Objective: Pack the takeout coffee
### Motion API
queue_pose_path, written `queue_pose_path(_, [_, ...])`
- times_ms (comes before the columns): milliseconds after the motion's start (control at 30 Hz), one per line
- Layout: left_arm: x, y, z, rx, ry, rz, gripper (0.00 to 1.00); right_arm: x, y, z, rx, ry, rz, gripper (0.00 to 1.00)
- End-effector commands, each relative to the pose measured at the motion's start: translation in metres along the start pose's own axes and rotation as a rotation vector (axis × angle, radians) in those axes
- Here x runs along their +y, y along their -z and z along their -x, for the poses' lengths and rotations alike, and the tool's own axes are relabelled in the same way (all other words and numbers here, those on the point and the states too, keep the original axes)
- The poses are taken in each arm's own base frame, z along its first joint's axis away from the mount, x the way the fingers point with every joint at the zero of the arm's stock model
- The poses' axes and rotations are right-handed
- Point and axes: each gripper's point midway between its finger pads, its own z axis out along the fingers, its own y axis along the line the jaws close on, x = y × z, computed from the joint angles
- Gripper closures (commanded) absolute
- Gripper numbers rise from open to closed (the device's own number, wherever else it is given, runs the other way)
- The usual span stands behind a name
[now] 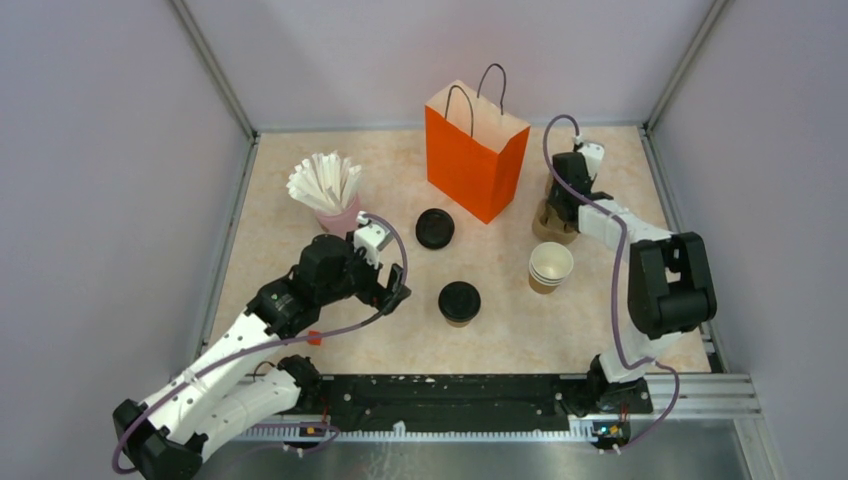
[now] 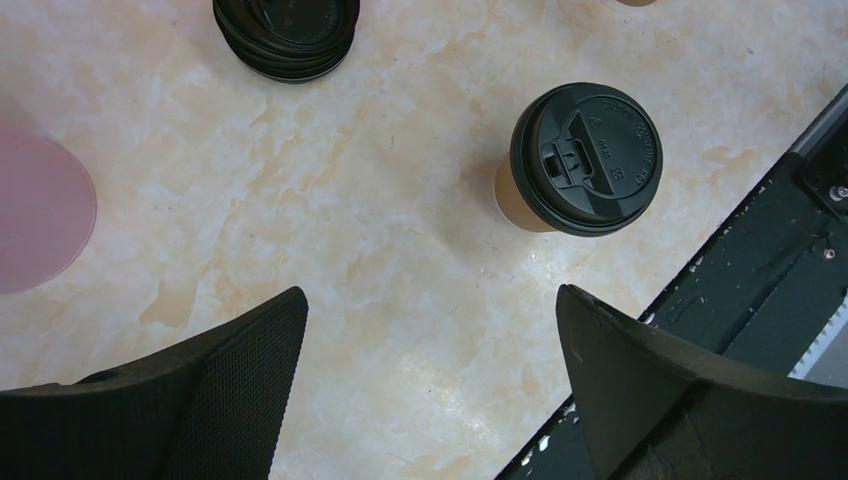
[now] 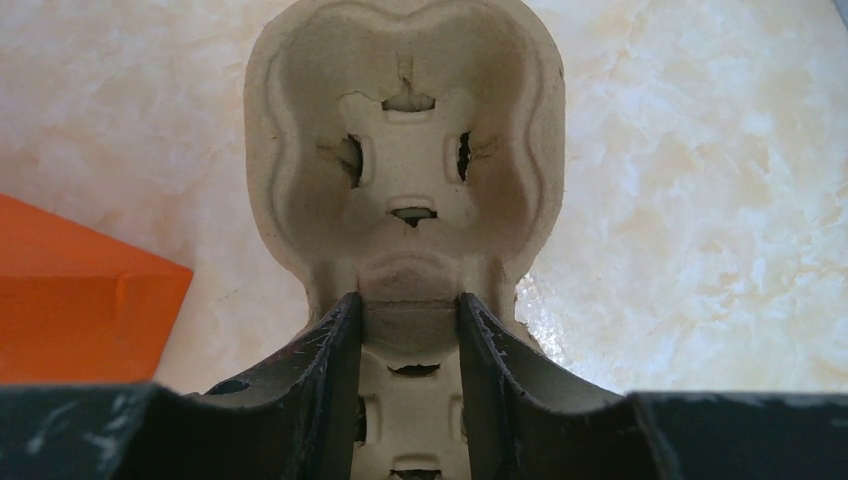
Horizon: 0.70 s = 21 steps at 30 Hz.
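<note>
Steer your wide-spread left gripper (image 2: pixel 430 300) toward 1 o'clock, centre the takeout coffee (image 2: pixel 585 160), close low on its body; your right gripper (image 3: pixel 410 325) pinches the pulp carrier (image 3: pixel 405 130).

The takeout coffee (image 2: pixel 585 160) is brown and black-lidded, the bag (image 1: pixel 476 150) orange, the carrier (image 3: pixel 405 150) beige, the table (image 2: pixel 380 210) cream-marbled.
</note>
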Motion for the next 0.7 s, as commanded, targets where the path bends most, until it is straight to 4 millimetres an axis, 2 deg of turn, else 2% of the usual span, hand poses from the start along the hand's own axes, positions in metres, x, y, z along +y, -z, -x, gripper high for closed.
queue_pose_path(0, [0.007,-0.002,0.009,-0.026,-0.015,0.037,0.01,0.008,0.021,0.039,-0.098,0.0,0.091,0.73])
queue_pose_path(200, [0.021,0.008,0.024,-0.087,0.06,0.143,0.01,0.008,0.036,0.052,-0.126,0.02,0.122,0.74])
queue_pose_path(333, [0.012,0.014,0.045,-0.133,0.147,0.123,0.01,0.011,0.047,0.055,-0.115,0.024,0.16,0.74])
queue_pose_path(467, [0.004,0.022,0.08,-0.204,0.225,0.106,0.01,0.012,0.077,0.071,-0.137,0.011,0.22,0.74])
queue_pose_path(533, [0.003,0.026,0.106,-0.279,0.263,0.106,0.01,0.011,0.096,0.082,-0.163,-0.001,0.253,0.74])
queue_pose_path(667, [0.029,0.026,0.159,-0.41,0.318,0.247,0.03,0.012,0.139,0.106,-0.221,-0.025,0.35,0.74])
